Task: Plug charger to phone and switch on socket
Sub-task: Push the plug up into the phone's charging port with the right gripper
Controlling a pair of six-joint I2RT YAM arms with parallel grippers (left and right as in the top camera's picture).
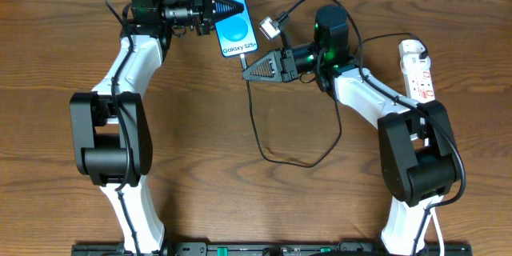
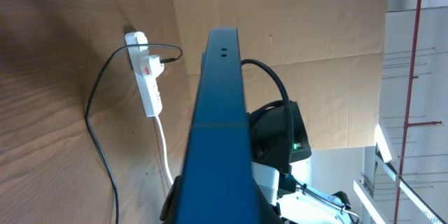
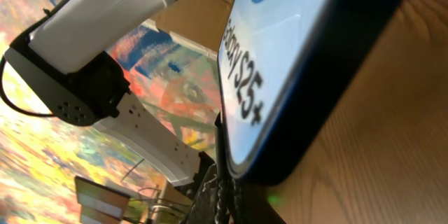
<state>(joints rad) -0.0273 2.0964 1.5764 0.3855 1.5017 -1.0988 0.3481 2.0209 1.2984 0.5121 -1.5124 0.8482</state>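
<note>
Looking from overhead, you have the left end effector [image 1: 218, 4] closed on the far-left edge of the phone [image 1: 238, 24], which is held up above the far middle of the counter [image 1: 320, 208] with its blue screen up. Your right end effector [image 1: 248, 72] points left, its fingers drawn together on the charger [image 1: 260, 140] just at the phone's near edge. From there the black cable loops toward you and back right. The socket [image 1: 418, 68] lies well apart at the far right. On your left wrist camera, the phone [image 2: 220, 126] shows edge-on down the middle of the picture. Beyond it is the socket [image 2: 148, 77], and the charger [image 2: 98, 133] curves away from its side. On your right wrist camera, the phone [image 3: 280, 63] fills the frame very close, tilted above the wood, its dark lettering readable.
</note>
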